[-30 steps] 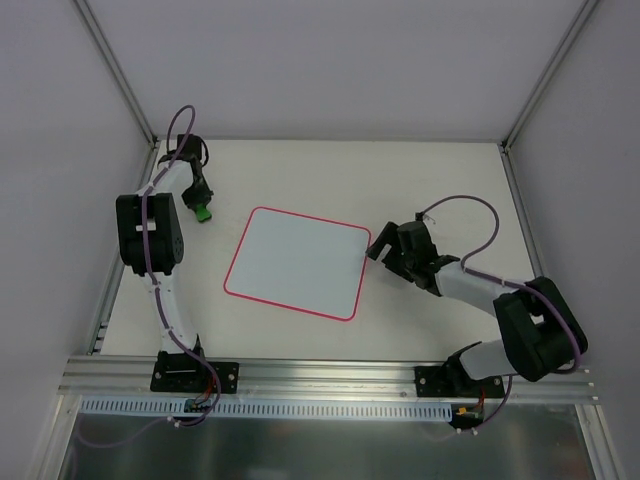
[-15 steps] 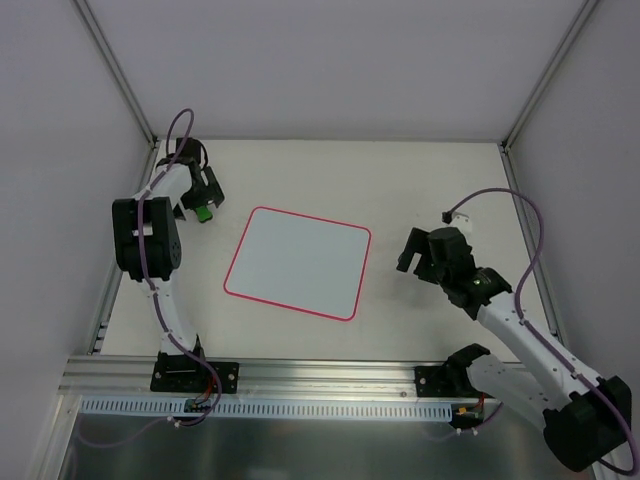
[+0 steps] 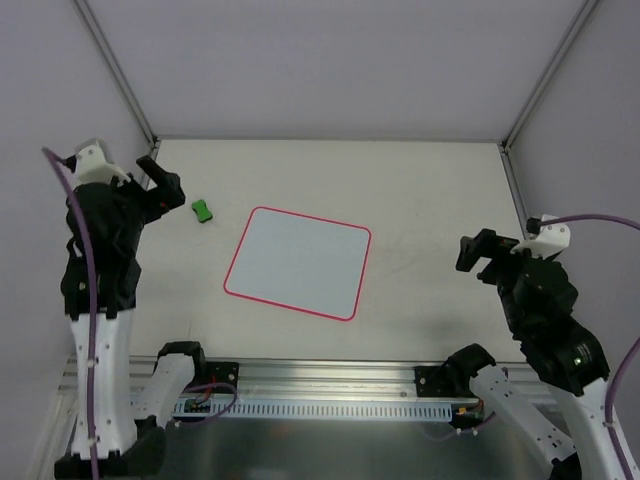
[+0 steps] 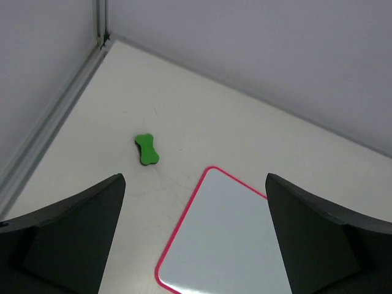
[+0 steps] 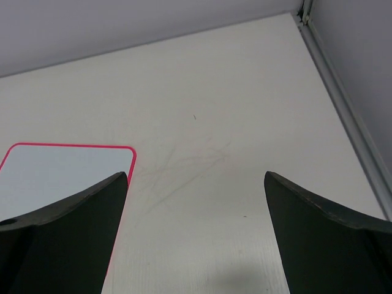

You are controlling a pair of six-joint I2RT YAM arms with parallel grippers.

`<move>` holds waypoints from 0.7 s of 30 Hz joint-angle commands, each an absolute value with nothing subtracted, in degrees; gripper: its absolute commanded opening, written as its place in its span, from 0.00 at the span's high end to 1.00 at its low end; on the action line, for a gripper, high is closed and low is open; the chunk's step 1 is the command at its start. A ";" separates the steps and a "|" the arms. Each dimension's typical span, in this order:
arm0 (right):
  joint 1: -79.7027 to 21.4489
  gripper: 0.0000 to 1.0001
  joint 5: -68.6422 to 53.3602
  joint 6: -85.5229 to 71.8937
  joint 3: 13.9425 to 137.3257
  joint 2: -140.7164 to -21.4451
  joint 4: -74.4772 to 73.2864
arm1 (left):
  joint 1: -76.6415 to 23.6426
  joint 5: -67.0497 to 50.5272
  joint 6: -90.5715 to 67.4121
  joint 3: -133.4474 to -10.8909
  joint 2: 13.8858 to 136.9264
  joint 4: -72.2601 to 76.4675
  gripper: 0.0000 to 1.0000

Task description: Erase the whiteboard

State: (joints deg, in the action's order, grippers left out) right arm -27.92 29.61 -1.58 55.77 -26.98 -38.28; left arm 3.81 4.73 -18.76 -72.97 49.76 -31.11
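Note:
The whiteboard [image 3: 298, 262] lies flat mid-table, white with a red-pink border and no marks showing; it also appears in the left wrist view [image 4: 233, 239] and its corner in the right wrist view [image 5: 61, 168]. A small green eraser [image 3: 201, 210] [image 4: 146, 150] rests on the table left of the board. My left gripper [image 3: 160, 180] [image 4: 195, 239] is raised high at the left, open and empty. My right gripper [image 3: 478, 250] [image 5: 196, 236] is raised at the right, open, holding nothing.
Aluminium rails run along the table's left edge [image 3: 125, 240] and right edge [image 3: 520, 210]. White enclosure walls surround the table on three sides. Faint scuff marks [image 5: 184, 168] streak the tabletop right of the board.
The left gripper let go of the green eraser, opened, and lifted away toward the left. The right arm pulled back from the board's right edge and rose to the right.

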 commanded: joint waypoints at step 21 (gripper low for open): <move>-27.51 0.01 33.05 17.49 59.85 -6.51 -40.43 | -4.48 9.67 -13.97 -80.68 19.86 -54.93 0.01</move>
State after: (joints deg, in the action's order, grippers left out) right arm -27.88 32.71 14.68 60.07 -7.75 -41.08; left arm -4.05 6.63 -15.33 -79.75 19.73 -52.93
